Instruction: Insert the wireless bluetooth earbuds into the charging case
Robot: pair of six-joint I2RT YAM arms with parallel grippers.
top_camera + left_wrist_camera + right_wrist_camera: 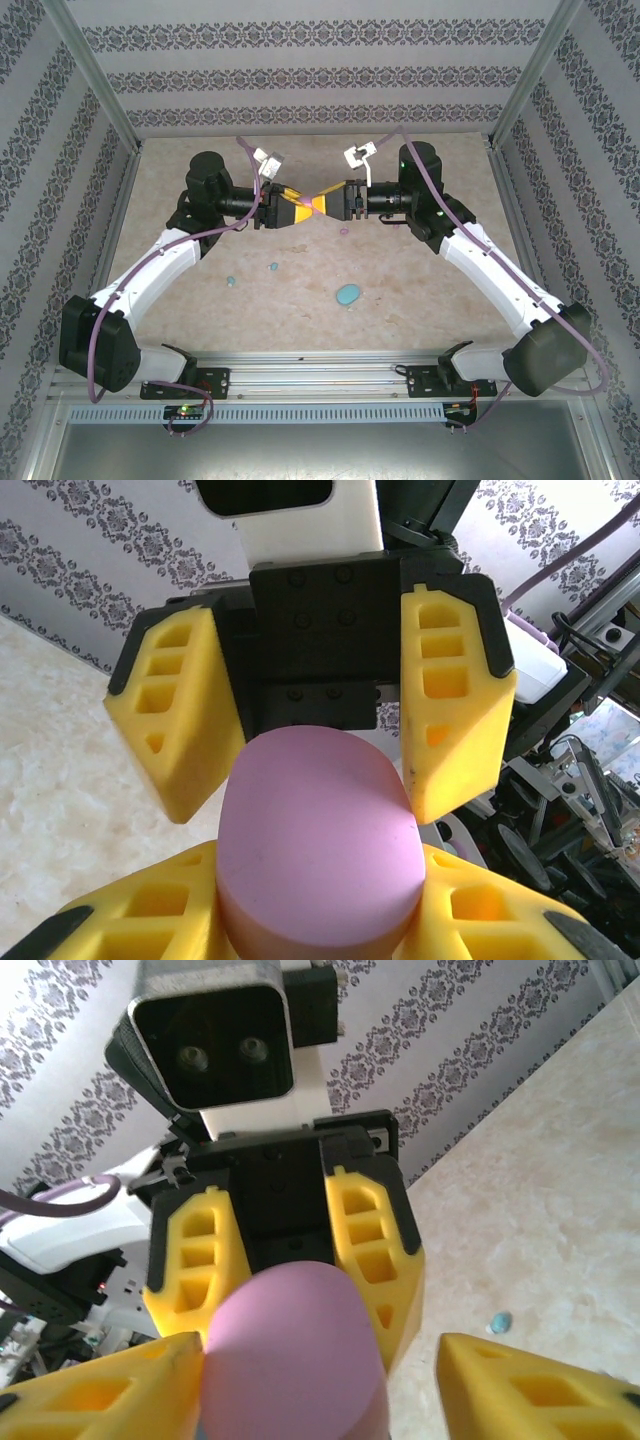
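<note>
Earbuds [231, 281] lie loose on the tabletop [430, 300], none in a case yet, I'd say. The left claw [318, 900] clamps the pink case [320, 830] aloft, and the right claw [320, 1355] stands apart around it.

The left end effector [320, 905] grips a pink oval case [318, 830], flanked by the spread right end effector [308, 805].

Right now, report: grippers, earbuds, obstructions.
Left gripper shut on pink case. Right gripper open around it. Two blue earbuds loose on table, not inserted. Blue case beside them.
</note>
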